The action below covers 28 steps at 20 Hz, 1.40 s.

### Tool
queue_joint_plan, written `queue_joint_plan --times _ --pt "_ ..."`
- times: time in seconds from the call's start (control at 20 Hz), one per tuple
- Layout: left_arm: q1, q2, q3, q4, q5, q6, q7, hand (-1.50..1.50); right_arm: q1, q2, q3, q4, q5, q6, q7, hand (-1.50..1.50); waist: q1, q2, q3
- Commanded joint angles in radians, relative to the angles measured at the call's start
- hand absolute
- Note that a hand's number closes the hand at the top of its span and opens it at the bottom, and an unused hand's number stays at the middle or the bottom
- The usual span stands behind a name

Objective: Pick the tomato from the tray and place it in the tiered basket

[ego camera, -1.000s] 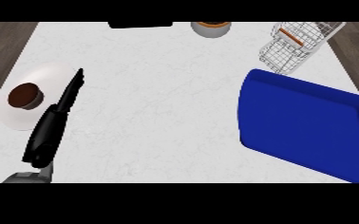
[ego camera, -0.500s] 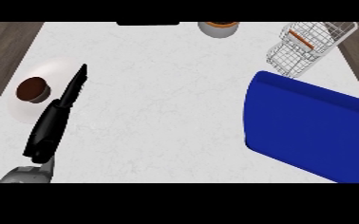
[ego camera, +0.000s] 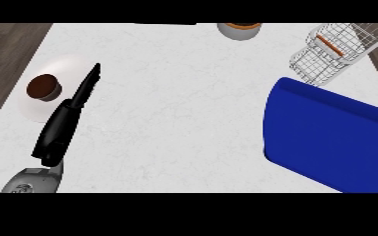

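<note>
One black left hand (ego camera: 65, 122), fingers straight and pressed together, points toward 1 o'clock beside one white round plate (ego camera: 70, 65) carrying one brown cup (ego camera: 42, 87). One blue rectangular tray (ego camera: 325, 130) lies at 3 o'clock, one wire tiered basket (ego camera: 332, 52) at 2 o'clock; the tomato cannot be seen.

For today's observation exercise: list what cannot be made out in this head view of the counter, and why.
- Tomato: none shows on the blue tray, which the right edge cuts off.
- Right hand: not in view.
- Wire tiered basket: partly cut by the right edge.
- Grey cup: cut off at the top.
- Left hand: seen edge-on, fingers straight.
</note>
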Motion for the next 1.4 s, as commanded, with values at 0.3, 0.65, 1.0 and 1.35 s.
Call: queue_joint_plan --times 0.3,0.65,1.0,1.35 --pt "-0.037 -0.025 0.003 0.033 -0.014 -0.013 -0.016 0.0 -0.445 0.163 0.167 0.382 0.11 0.024 -0.001 1.5 0.029 0.01 0.0" --pt "-0.068 -0.045 -0.017 -0.008 -0.036 -0.013 0.045 0.0 -0.616 0.306 0.205 0.693 0.219 -0.057 -0.102 1.5 0.033 0.015 0.002" --pt "-0.024 -0.049 -0.022 0.008 -0.046 -0.011 -0.003 0.0 -0.695 0.426 0.095 0.873 0.169 -0.222 -0.236 -1.5 0.048 0.022 0.004" --pt "-0.033 -0.044 -0.006 0.011 -0.036 -0.022 -0.025 0.0 -0.696 0.442 -0.046 0.96 0.06 -0.28 -0.485 -1.5 0.043 0.028 0.006"
